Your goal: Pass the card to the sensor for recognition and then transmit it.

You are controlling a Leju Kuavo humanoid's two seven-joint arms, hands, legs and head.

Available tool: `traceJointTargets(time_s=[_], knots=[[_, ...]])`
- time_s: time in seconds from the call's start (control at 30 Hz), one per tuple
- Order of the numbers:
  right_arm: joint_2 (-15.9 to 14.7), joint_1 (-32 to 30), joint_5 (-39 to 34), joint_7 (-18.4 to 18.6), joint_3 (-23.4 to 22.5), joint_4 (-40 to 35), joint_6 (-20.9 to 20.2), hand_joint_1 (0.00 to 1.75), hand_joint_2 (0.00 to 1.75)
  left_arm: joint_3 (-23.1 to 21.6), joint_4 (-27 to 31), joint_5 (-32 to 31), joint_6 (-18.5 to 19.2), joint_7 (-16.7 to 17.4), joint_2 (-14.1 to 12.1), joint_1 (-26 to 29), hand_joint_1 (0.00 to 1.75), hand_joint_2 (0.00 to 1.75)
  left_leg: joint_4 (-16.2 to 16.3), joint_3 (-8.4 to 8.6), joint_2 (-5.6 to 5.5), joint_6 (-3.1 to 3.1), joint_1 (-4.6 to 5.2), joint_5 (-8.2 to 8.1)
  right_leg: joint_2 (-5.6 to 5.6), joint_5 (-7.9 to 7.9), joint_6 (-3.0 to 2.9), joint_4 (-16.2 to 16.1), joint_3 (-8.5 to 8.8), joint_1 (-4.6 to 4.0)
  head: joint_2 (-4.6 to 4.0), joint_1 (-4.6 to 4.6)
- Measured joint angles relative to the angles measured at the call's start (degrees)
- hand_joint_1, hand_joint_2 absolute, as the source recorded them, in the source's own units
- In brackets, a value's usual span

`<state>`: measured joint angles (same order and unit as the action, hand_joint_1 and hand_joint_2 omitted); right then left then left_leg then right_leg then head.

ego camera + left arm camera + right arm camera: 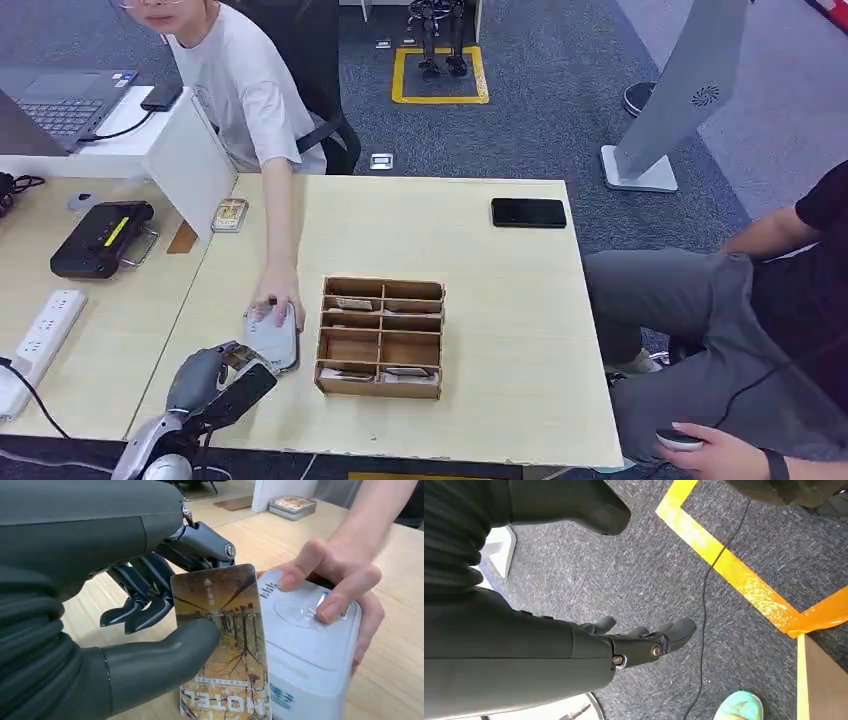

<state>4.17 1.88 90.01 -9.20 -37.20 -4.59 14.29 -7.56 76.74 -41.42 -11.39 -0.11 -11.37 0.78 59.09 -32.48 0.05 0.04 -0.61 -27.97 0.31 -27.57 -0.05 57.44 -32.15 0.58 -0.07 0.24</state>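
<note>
Golden and brown, the card [225, 645] is pinched in the robot's left hand [150, 630], with the thick grey thumb [165, 657] pressing on its front and the darker fingers [145, 610] behind it. It has a picture of bare trees on it, and the word "HOTEL" can be read upside down near one end. Some small white writing and an arrow are at the other end, but they are too small to read.

The card's edge is right up against the white sensor [305, 655]. A person's hand [335, 585] rests on top of the sensor, fingers pressing on it. The sensor has a blue label on its side, but it is too blurry to read.

From the head view, the left hand [225, 385] is low over the wooden table [500, 250], and the sensor [272, 338] sits just beside a wooden box [380, 337] with many little compartments. Some compartments have cards lying in them. A black phone [528, 212] lies far off near the table's back edge. A small stack of cards sits near a white divider.

The right hand [644, 640] hangs down over grey carpet [649, 570] with yellow tape [734, 575] on it. Its fingers are loosely curled apart and it holds nothing
</note>
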Motion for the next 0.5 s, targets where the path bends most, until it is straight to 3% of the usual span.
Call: traceJointTargets(time_s=[0.5], knots=[[0.00,0.01,0.00,0.13,0.42,-0.11,-0.02,0.00,1.75,0.00,-1.64,-1.68,-1.75,0.31,0.33,-0.42,1.75,1.75,0.00,0.01,-0.01,0.05,0.00,0.09,-0.05,0.08,0.00,0.00,0.02,0.00,0.00,0.02]])
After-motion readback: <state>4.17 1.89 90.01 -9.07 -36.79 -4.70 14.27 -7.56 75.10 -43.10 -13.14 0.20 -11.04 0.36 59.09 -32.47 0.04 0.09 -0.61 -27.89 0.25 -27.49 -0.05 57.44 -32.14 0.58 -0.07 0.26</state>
